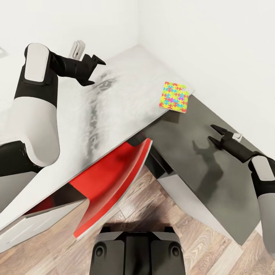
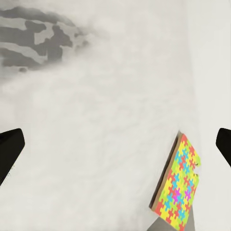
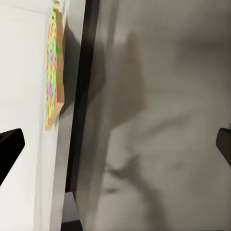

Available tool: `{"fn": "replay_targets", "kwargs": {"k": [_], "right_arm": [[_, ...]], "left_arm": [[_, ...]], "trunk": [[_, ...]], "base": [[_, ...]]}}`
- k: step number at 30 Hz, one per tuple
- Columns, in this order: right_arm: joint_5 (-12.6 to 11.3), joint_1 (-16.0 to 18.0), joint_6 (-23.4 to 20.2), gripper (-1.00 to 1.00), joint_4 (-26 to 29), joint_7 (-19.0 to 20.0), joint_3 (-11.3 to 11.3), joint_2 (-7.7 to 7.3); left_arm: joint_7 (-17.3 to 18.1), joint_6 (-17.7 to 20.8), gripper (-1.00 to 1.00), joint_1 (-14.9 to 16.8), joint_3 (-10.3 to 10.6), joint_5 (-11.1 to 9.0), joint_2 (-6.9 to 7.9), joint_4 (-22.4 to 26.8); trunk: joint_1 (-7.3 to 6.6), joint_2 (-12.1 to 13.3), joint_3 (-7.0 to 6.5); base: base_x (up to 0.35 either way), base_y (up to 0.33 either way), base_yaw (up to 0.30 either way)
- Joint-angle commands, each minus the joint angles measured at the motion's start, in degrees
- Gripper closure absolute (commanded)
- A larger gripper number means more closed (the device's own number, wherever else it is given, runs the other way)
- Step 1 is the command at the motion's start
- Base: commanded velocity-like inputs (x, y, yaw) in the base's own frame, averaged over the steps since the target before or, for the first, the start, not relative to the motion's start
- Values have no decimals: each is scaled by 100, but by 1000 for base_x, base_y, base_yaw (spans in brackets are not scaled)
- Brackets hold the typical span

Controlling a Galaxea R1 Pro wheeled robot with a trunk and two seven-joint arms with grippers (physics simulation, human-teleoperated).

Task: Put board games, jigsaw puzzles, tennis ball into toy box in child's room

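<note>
Robot base at 6 o'clock, over wood-plank floor. One red chair just beyond, tucked under tabletop. Dark grey wing toward 4 o'clock. Right pincer at 3 o'clock, above dark wing, fingers spread, holding nothing. One jigsaw puzzle at 1 o'clock, flat on light top's corner edge, where the dark wing begins; also seen from left wrist and right wrist. Left pincer at 11 o'clock, above light top, fingers apart, empty. The pale clip-like piece behind it is part of left wrist.
</note>
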State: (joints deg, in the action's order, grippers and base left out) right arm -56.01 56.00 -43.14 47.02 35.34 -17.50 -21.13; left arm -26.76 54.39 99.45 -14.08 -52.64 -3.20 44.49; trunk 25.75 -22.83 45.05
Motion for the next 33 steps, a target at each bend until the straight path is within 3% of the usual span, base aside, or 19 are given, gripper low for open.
{"fn": "replay_targets", "kwargs": {"k": [1, 17, 33], "right_arm": [[-9, 10, -35, -100, -5, 8, -10, -8], [1, 32, 273, -100, -61, -13, -16, -60], [-14, 33, 455, -100, -76, -20, -39, -337]], "left_arm": [[-61, 14, -100, 5, -25, -57, -8, 2], [-39, 13, -100, -3, -25, -76, -8, -1], [-34, 14, -100, -4, -25, -95, -14, 7]], "trunk": [[3, -9, 7], [3, -9, 7], [3, -9, 7]], "base": [[0, -3, 111], [0, -1, 198], [0, 0, 39]]}}
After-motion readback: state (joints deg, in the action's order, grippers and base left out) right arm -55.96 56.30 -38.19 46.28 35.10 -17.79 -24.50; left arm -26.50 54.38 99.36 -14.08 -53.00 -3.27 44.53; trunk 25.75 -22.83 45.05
